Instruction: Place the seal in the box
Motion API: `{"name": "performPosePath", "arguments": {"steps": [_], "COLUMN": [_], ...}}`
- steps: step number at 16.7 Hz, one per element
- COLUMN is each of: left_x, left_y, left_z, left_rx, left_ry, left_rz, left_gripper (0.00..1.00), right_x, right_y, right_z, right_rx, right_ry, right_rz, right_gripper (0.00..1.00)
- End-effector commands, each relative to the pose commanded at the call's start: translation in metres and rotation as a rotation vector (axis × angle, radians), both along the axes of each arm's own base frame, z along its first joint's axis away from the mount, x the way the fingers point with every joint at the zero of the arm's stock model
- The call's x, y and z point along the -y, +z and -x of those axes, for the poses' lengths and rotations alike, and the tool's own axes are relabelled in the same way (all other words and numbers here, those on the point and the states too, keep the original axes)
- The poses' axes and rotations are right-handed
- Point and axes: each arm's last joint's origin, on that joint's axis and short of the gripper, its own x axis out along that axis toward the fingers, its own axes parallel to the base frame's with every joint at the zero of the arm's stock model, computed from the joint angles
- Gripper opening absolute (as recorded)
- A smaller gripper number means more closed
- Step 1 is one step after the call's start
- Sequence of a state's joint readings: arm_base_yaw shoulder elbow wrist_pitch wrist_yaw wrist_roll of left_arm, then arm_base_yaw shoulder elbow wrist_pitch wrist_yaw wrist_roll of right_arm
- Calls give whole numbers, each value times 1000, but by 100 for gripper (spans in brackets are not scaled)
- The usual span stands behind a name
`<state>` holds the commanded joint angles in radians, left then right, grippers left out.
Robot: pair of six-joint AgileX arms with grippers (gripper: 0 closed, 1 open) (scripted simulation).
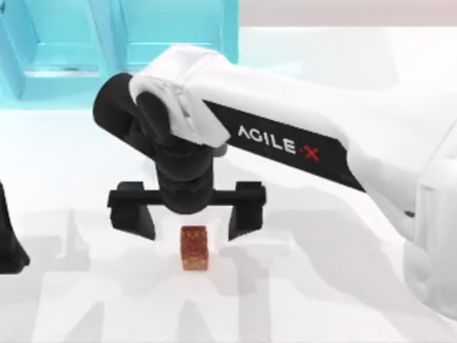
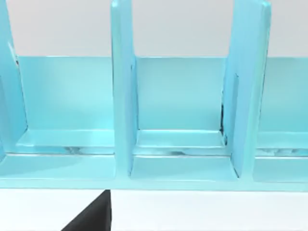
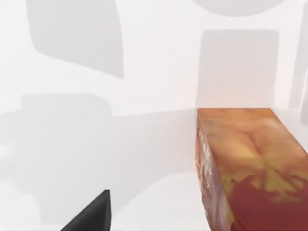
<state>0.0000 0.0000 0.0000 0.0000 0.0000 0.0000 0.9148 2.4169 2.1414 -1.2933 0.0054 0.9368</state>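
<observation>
Red-brown speckled seal [image 1: 193, 247] with tan end, center frame; turquoise box [image 1: 121, 36] upper left; black gripper [image 1: 187, 216], white table [image 1: 343, 286].

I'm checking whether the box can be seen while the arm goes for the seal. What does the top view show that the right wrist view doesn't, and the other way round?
Top view alone: the right tool, open, its fingers straddling above the seal, plus the light-blue box at the table's far left and part of the left arm at the left edge. Right wrist view alone: a close look at the seal's mottled face and one dark fingertip. Both share the seal standing on the white table.
</observation>
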Motion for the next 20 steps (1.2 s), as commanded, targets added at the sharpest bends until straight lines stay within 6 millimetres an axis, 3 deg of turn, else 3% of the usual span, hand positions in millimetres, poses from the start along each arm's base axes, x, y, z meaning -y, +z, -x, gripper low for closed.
{"name": "performPosePath", "arguments": {"steps": [4,9,20], "left_x": [0,0,0], "left_y": [0,0,0], "left_z": [0,0,0], "left_rx": [0,0,0], "left_ry": [0,0,0], "left_rz": [0,0,0], "left_gripper": [100,100,100], "right_x": [2,3,3], "right_y": [-41,-45,-45], "right_z": [3,4,4], "right_rx": [0,-1,-1], "right_ry": [0,0,0], "right_rz": [0,2,2], "right_gripper": [100,100,17]}}
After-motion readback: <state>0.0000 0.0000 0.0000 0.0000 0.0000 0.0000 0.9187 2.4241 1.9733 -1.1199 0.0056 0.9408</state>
